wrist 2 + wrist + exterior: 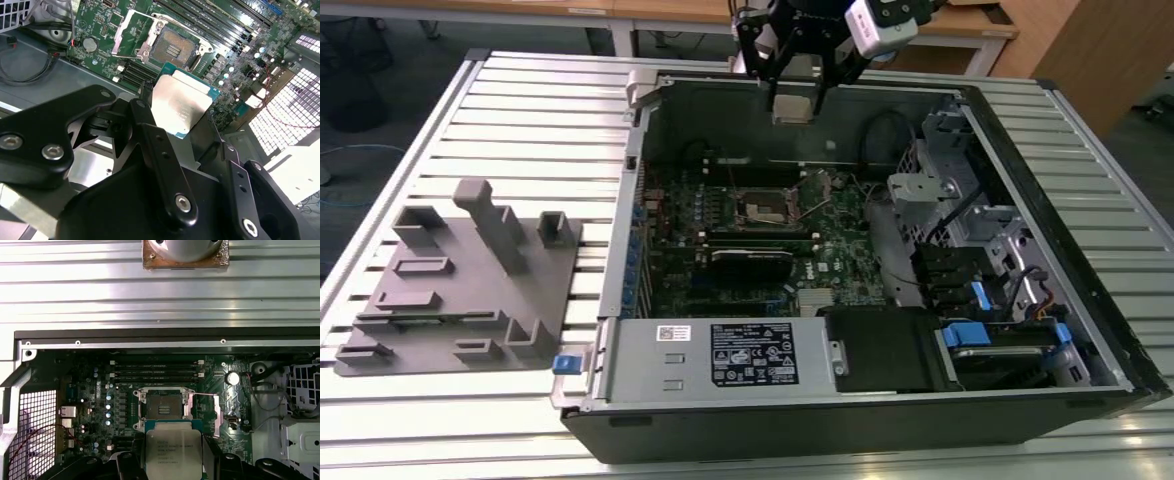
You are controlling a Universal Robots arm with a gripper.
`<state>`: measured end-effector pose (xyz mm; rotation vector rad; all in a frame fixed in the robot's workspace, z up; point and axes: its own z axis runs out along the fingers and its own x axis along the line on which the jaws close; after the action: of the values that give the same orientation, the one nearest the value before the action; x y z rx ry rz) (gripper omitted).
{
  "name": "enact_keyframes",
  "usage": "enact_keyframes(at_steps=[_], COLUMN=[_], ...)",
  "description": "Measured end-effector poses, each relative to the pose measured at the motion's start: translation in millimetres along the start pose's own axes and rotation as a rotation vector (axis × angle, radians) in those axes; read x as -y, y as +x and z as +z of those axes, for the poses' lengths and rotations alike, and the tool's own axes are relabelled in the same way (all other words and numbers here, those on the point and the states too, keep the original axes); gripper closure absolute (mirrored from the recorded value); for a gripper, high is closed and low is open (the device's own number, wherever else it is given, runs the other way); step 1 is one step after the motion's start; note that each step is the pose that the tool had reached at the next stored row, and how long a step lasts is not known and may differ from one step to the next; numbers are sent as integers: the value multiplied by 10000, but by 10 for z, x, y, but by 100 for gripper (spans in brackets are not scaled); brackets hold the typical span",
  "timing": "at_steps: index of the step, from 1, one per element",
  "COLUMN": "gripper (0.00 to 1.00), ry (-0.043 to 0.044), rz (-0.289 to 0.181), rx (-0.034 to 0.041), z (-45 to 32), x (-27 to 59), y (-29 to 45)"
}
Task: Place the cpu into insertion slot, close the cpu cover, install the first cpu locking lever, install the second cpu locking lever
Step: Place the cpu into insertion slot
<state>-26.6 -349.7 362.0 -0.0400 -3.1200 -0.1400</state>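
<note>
My gripper (795,100) hangs above the far wall of the open computer case (1067,260), shut on the cpu (794,108). In both wrist views the cpu (181,102) (173,452) is a flat silver square on a green edge, clamped between my black fingers (150,132). The insertion slot (767,207) (175,47) (164,405) lies below on the green motherboard with its contact field bare. The cpu cover (131,31) (206,413) is swung open beside the slot. The cpu is well above the slot and touches nothing else.
Long black memory slots (155,371) run beside the socket. A power supply (720,355) fills the case's near side, with drive bays with blue tabs (987,330) on the exterior view's right. A grey fixture block (460,280) stands on the slatted table (520,100).
</note>
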Motion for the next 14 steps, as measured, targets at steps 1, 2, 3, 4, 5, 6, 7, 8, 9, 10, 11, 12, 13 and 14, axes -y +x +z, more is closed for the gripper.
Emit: enact_keyframes(at_steps=[1, 2, 3, 4, 5, 6, 7, 8, 9, 10, 11, 12, 13, 14], gripper=[46, 46, 46, 46, 46, 46, 46, 46, 46, 46, 46, 46, 46, 46], ry=[0, -2, -2, 0, 0, 0, 0, 0, 0, 0, -1, -1, 0, 0], rz=[0, 0, 0, 0, 0, 0, 0, 0, 0, 0, -1, 0, 0, 0], rx=[0, 1, 1, 0, 0, 0, 0, 0, 0, 0, 0, 0, 0, 0], z=[2, 5, 9, 12, 12, 12, 18, 23, 24, 24, 26, 29, 30, 30], x=[0, 0, 1, 1, 1, 1, 1, 2, 2, 2, 2, 2, 3, 3], y=[0, 0, 0, 0, 0, 0, 0, -1, -1, -1, -1, -1, -1, 0])
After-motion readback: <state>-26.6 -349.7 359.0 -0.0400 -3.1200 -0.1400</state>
